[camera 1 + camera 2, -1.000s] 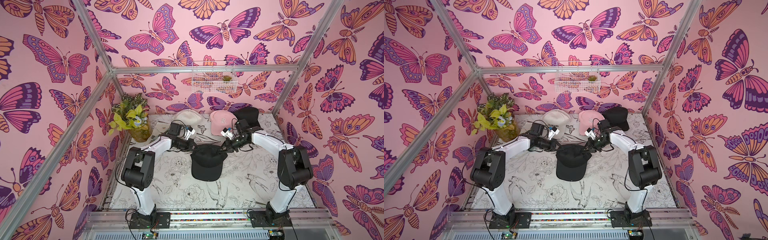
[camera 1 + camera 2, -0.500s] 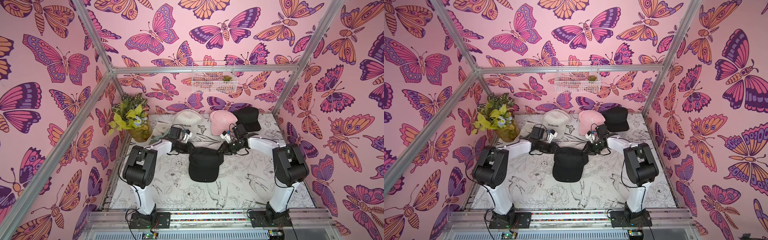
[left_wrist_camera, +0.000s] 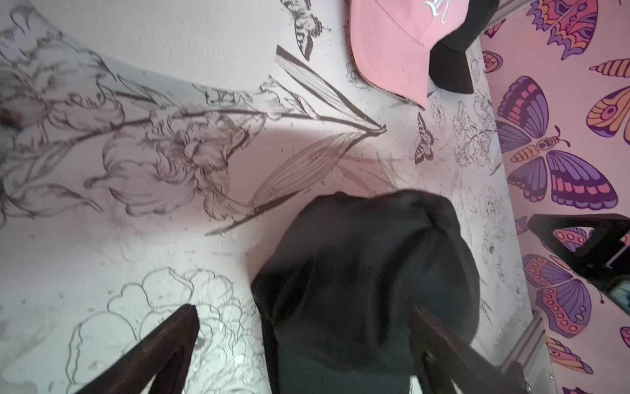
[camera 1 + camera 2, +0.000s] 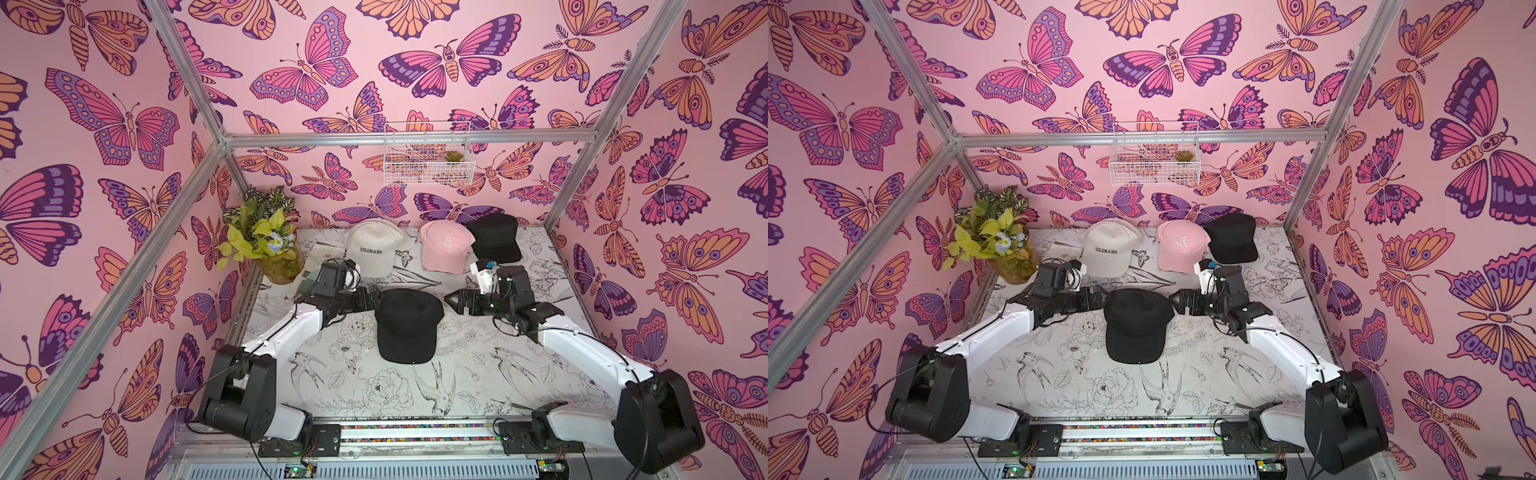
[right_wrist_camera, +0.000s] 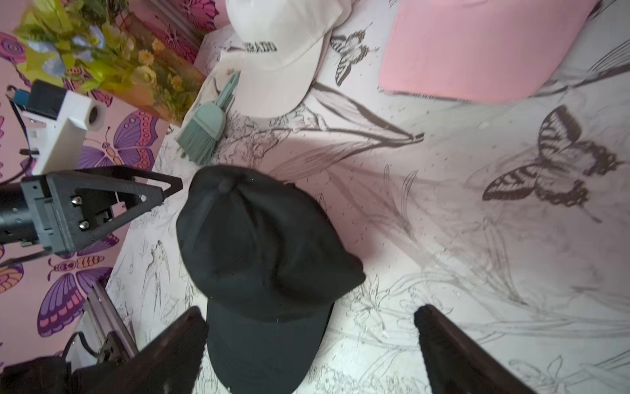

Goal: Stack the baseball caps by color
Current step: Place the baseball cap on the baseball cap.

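Left gripper (image 4: 371, 296): jaws spread wide, nothing held, tips at the left edge of the front black cap (image 4: 409, 322). One finger (image 3: 439, 344) overlaps its crown in the left wrist view; contact cannot be told. Right gripper (image 4: 451, 300): jaws equally wide, empty, just beside the same cap's right side. The cap lies crown up mid-table (image 4: 332, 374), brim toward the arm bases. Along the back wall sit the cream cap (image 4: 374, 249) lettered COLORADO, the pink cap (image 4: 444, 247) and the rear black cap (image 4: 494, 239), the last two touching. A teal brush (image 5: 204, 126) lies beside the cream brim, near the potted plant (image 4: 266, 245).
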Available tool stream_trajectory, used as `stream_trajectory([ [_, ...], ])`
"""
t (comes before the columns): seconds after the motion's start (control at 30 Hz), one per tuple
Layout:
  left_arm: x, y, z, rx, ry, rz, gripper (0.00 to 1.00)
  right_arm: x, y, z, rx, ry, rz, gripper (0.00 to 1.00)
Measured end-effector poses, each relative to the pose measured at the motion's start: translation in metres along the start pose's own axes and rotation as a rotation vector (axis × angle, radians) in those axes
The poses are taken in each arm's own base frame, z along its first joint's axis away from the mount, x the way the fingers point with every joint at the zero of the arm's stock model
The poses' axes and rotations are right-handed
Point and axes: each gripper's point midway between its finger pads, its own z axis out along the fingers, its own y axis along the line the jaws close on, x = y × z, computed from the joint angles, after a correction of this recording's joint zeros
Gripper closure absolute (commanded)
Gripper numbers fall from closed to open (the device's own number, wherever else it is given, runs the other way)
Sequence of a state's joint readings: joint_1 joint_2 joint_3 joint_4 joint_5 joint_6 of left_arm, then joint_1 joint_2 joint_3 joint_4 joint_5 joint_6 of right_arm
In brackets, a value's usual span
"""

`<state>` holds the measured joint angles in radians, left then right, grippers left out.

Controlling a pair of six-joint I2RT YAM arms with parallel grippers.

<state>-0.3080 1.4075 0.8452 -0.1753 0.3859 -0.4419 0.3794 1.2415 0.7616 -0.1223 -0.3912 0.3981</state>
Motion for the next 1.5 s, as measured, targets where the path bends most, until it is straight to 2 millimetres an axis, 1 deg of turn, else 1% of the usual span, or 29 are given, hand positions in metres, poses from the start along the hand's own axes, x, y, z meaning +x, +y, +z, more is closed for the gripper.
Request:
stream_trajectory([
  [0.07,0.017,0.001,-0.004,-0.005,0.015,-0.016,0.0,0.019,0.009,0.001,-0.004,0.035,-0.04,0.01],
  [0.13,0.03,0.002,-0.009,-0.007,0.028,-0.031,0.04,0.036,0.02,0.003,-0.021,0.068,-0.078,0.01],
  [0.2,0.037,-0.003,-0.013,0.024,0.035,-0.029,0.17,0.047,0.028,0.007,-0.028,0.094,-0.114,0.01],
  [0.23,0.038,-0.006,-0.014,0.044,0.035,-0.019,0.27,0.051,0.03,0.009,-0.026,0.102,-0.127,0.02],
  [0.27,0.042,-0.014,-0.014,0.079,0.043,-0.006,0.4,0.056,0.033,0.013,-0.024,0.114,-0.148,0.04],
  [0.3,0.045,-0.021,-0.013,0.108,0.056,0.016,0.48,0.061,0.037,0.017,-0.021,0.131,-0.169,0.06],
  [0.37,0.055,-0.033,-0.005,0.15,0.094,0.051,0.55,0.07,0.042,0.027,-0.008,0.164,-0.203,0.11],
  [0.43,0.068,-0.037,0.006,0.167,0.145,0.068,0.62,0.077,0.045,0.038,0.016,0.191,-0.226,0.17],
  [0.5,0.081,-0.033,0.017,0.164,0.201,0.064,0.68,0.081,0.046,0.046,0.044,0.202,-0.241,0.25],
  [0.6,0.094,-0.023,0.03,0.147,0.246,0.052,0.75,0.086,0.042,0.054,0.081,0.207,-0.232,0.34],
  [0.7,0.103,-0.01,0.044,0.122,0.277,0.047,0.8,0.094,0.034,0.07,0.12,0.228,-0.211,0.38],
  [0.83,0.103,-0.004,0.059,0.12,0.268,0.054,0.87,0.117,0.018,0.092,0.185,0.287,-0.192,0.4],
  [0.87,0.102,-0.002,0.063,0.119,0.265,0.052,0.88,0.119,0.015,0.096,0.203,0.288,-0.188,0.4],
  [1.0,0.09,-0.001,0.071,0.121,0.223,0.056,0.88,0.112,0.013,0.099,0.234,0.259,-0.164,0.41],
  [1.1,0.085,0.0,0.072,0.109,0.201,0.057,0.88,0.11,0.014,0.101,0.239,0.255,-0.154,0.38],
  [1.2,0.08,0.003,0.071,0.081,0.175,0.059,0.88,0.105,0.017,0.107,0.238,0.255,-0.155,0.36],
  [1.33,0.072,0.011,0.072,0.049,0.141,0.034,0.88,0.098,0.021,0.116,0.237,0.249,-0.167,0.35],
  [1.5,0.066,0.016,0.071,0.042,0.106,-0.006,0.87,0.092,0.022,0.123,0.23,0.242,-0.176,0.35],
])
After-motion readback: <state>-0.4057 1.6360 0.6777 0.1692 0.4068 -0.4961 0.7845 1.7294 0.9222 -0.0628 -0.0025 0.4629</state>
